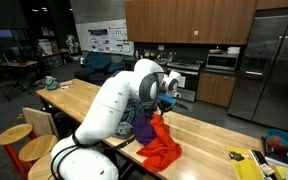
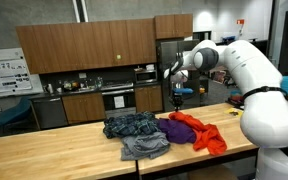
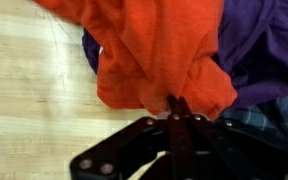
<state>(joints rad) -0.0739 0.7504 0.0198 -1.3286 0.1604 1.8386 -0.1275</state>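
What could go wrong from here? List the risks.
1. The gripper seems shut on only a small fold of the orange cloth, so the fold may slip out if it is lifted.
2. The purple cloth lies partly under the orange one and could drag along.

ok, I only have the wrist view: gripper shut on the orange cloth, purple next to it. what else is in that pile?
Observer: A grey garment, lying on the table against a blue plaid one.
Operator: Is the orange cloth lifted clear?
Observer: No. Most of it lies on the table, and only its top seems to bunch up toward the gripper.
Operator: Other clutter?
Observer: Yellow items at one end of the table, apart from the pile.
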